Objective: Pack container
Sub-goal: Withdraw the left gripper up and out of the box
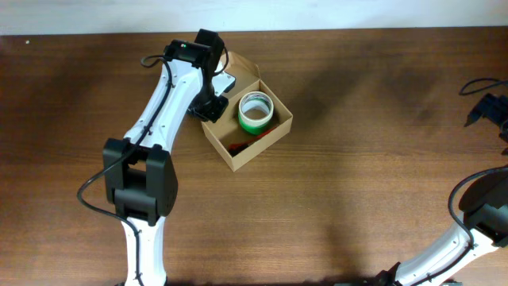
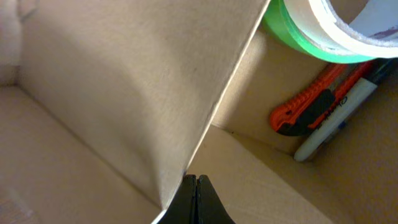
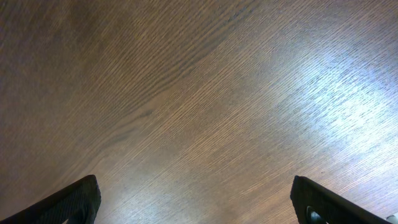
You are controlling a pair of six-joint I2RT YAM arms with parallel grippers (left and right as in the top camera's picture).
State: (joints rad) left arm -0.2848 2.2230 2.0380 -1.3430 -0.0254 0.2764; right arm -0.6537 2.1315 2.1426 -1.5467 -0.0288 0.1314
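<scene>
The tan cardboard container (image 1: 266,143) stands open at the table's back centre. Inside are a white tape roll on a green one (image 1: 255,113) and an orange utility knife (image 1: 240,146). My left gripper (image 1: 213,107) is at the box's left rim. In the left wrist view its fingers (image 2: 196,180) are shut together, their tips against the edge of the flap lid (image 2: 137,81); no cardboard shows between them. That view also shows the tape rolls (image 2: 323,31), the knife (image 2: 308,109) and a marker (image 2: 336,118). My right gripper (image 3: 199,199) is open and empty over bare wood, far right (image 1: 486,110).
The dark wooden table (image 1: 357,199) runs to a pale wall strip at the back edge. The left arm reaches up from the front left to the box. The right arm curves along the right edge.
</scene>
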